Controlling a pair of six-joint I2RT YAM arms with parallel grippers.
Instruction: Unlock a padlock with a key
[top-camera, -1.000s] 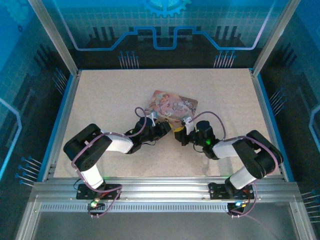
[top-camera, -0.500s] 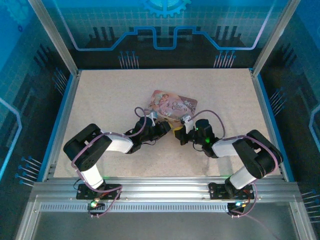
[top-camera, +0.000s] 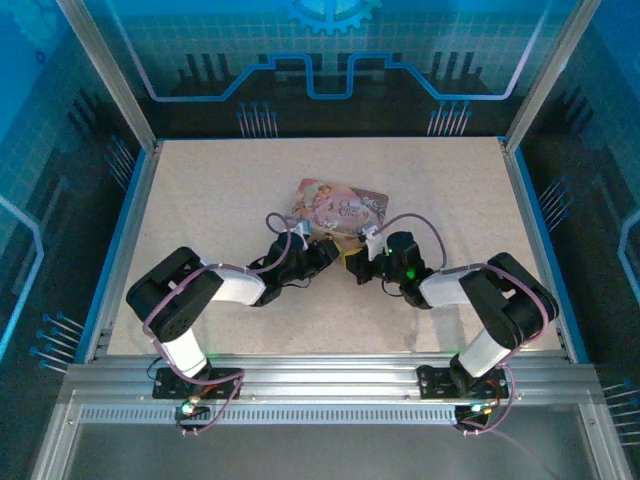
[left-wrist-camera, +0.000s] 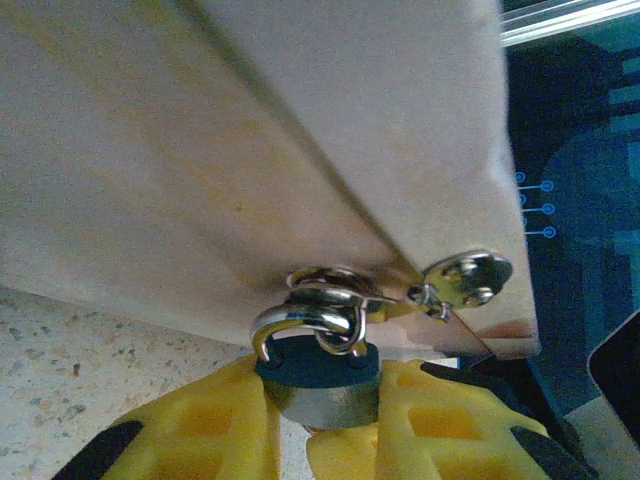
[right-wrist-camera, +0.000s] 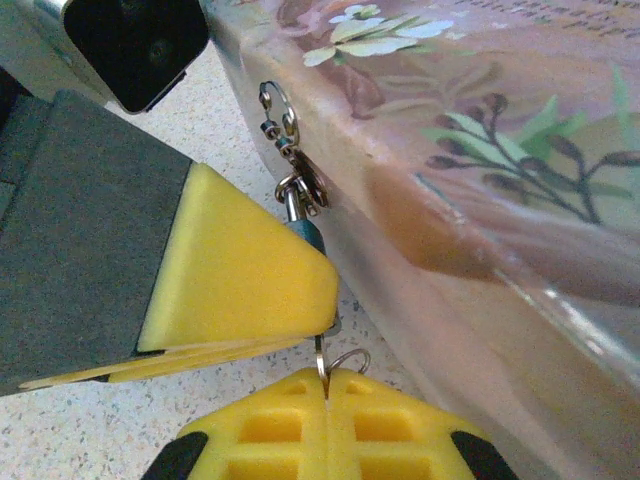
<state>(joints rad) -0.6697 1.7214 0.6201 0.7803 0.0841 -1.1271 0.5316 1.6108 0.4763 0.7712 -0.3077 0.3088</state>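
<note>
Your right gripper (right-wrist-camera: 327, 405): pads pinched together on key (right-wrist-camera: 321, 362), below blue padlock (right-wrist-camera: 308, 236), just beside pink tin (right-wrist-camera: 480, 150).

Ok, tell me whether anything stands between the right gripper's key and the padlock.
Nothing visible does. The right gripper pinches the key close under the padlock, which the left gripper clamps by its sides beside the tin. The left gripper's yellow pad hides the key's tip and the keyhole.

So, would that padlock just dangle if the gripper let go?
Probably: its shackle is hooked through the tin's clasp, so the padlock would likely swing loose. It looks metal, so stiff and heavyish for its size. Its smooth body might slip from the left gripper.
</note>
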